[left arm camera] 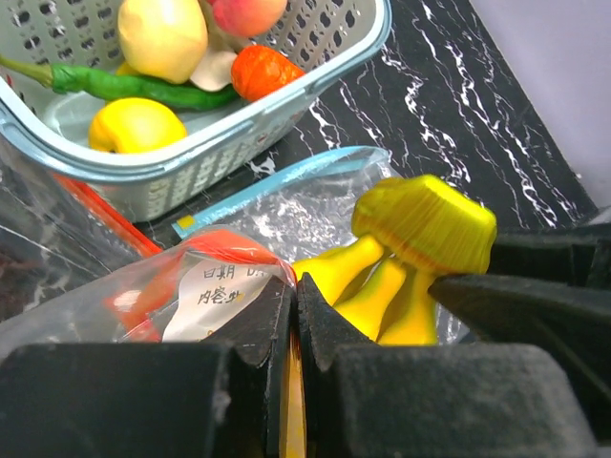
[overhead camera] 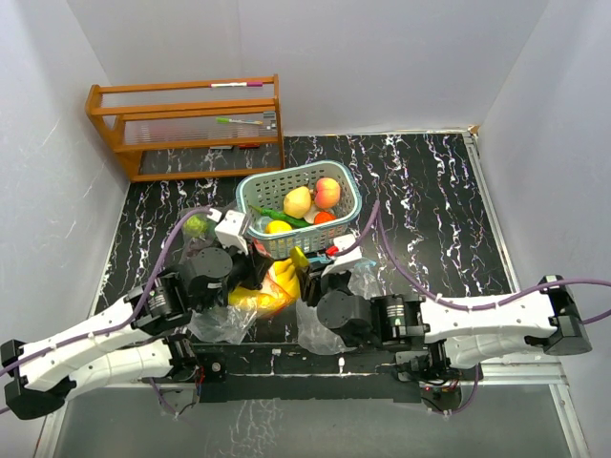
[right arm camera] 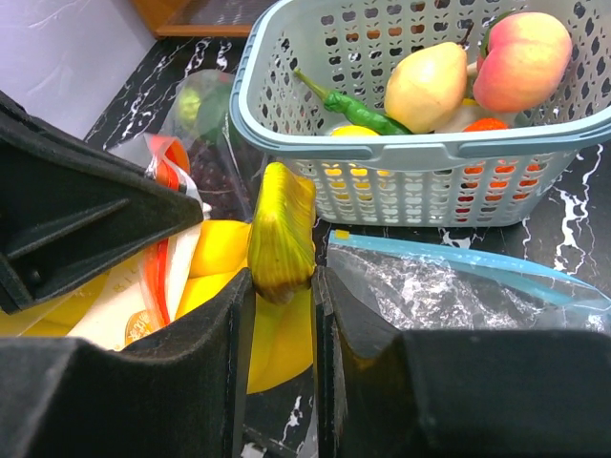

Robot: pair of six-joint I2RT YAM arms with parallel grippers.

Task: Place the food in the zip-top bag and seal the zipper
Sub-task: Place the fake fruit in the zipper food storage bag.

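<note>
Closed left end effector (left arm camera: 294, 303) pinches the zip-top bag (left arm camera: 215, 286) rim; right end effector (right arm camera: 282, 284) grips the bananas (right arm camera: 218, 246) by the stem at the bag mouth. Risk: the bunch snags the rim, tugging film out of the pinch.

Bright, even light from above, soft shadows. Glints on the clear plastic bag (right arm camera: 430, 291) just beyond the right pincer (right arm camera: 282, 286). Blurred close to it, sharper farther off.
</note>
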